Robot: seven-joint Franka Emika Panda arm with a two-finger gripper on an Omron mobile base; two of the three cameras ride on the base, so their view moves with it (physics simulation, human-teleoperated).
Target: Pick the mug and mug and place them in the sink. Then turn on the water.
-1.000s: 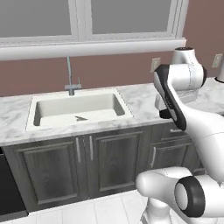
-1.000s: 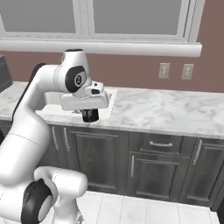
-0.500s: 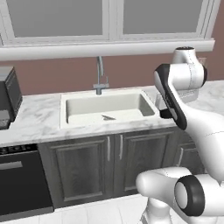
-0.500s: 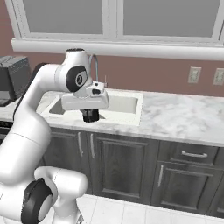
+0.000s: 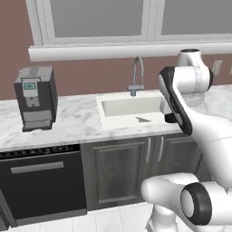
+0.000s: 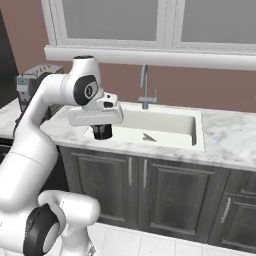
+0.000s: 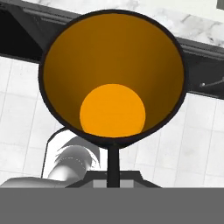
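My gripper (image 6: 102, 126) is shut on the black mug (image 6: 102, 133), which hangs upright under the hand, on the near side of the sink (image 6: 165, 125) by its left front corner. Looking down the hand, the mug's orange inside (image 7: 112, 109) takes up most of the picture, with floor tiles and cabinet fronts below it. From the left base, my arm covers most of the mug (image 5: 168, 118), beside the white sink basin (image 5: 124, 111). The grey gooseneck faucet (image 5: 137, 74) (image 6: 144, 85) stands behind the basin with no water running.
A grey coffee machine (image 5: 36, 97) (image 6: 30, 82) stands on the marble counter (image 5: 72, 124) left of the sink. A dark dishwasher front (image 5: 41, 181) sits below it. A small dark mark (image 5: 142, 119) lies on the sink floor. Windows run along the wall behind.
The whole scene has shifted right in both base views, so the base has driven left along the counter. The coffee machine has come into view. The mug stays in the shut gripper.
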